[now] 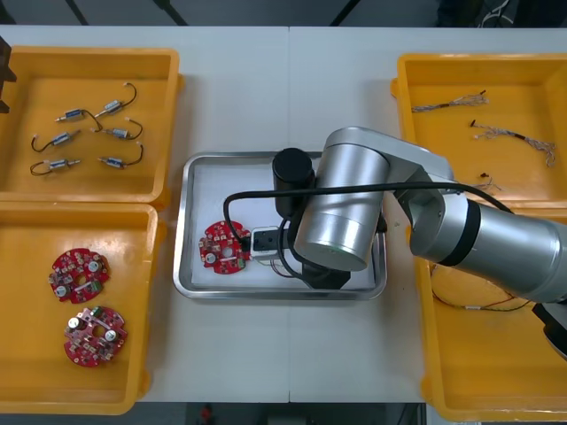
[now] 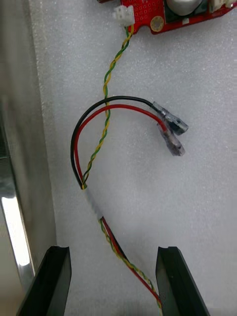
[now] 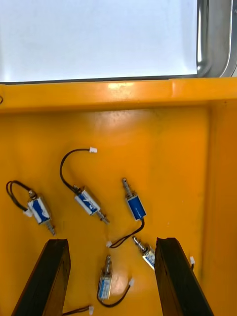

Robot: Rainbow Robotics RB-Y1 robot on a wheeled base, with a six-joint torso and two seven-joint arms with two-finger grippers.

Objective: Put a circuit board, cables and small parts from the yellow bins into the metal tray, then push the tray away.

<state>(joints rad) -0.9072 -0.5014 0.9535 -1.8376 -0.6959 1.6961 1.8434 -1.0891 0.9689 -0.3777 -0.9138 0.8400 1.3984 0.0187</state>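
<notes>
Finds the red and yellow cable (image 2: 98, 148) flat on the white floor of the metal tray (image 1: 266, 157), one end perhaps touching the circuit board (image 2: 163, 15) there. Has the right gripper (image 2: 112, 253) wide and empty just above it, fitting a finished drop. Puts the left gripper (image 3: 112, 243), equally wide, outside the tray over small metal parts (image 3: 89, 202), poised for them.

Bright even light, with glare on the metal tray (image 2: 12, 232)

No legible text, labels or numbers anywhere.
</notes>
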